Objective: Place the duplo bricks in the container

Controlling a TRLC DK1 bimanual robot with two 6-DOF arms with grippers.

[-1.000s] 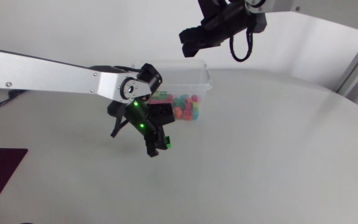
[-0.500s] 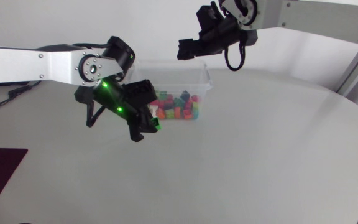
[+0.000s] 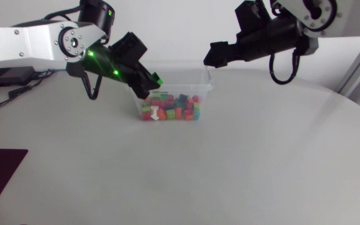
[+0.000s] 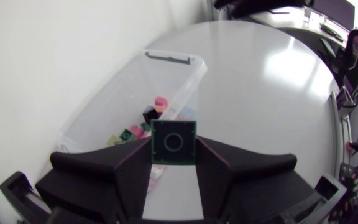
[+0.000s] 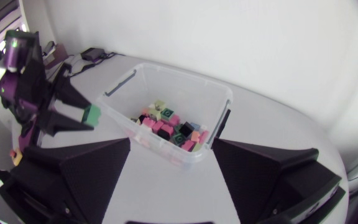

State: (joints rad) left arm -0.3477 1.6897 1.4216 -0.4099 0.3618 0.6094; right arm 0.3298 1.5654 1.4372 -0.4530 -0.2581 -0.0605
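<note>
While my left gripper [image 3: 147,82] clamps a green brick [image 4: 174,142] at the clear container's [image 3: 205,79] left rim, bricks [image 3: 174,107] heaped inside, right gripper [image 3: 214,57] spread wide, empty, near its right corner, table [image 3: 242,162] broad in front.

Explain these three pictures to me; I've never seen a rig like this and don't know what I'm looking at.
Two robot arms work at a pale table. One picture looks down from overhead. The other two come from cameras on each arm's wrist, so the black wedges at their lower edge are that arm's own pincer. A clear plastic container holds many coloured bricks. The left pincer is shut on a green brick, held up by the container's rim. The right pincer is open and holds nothing.
</note>
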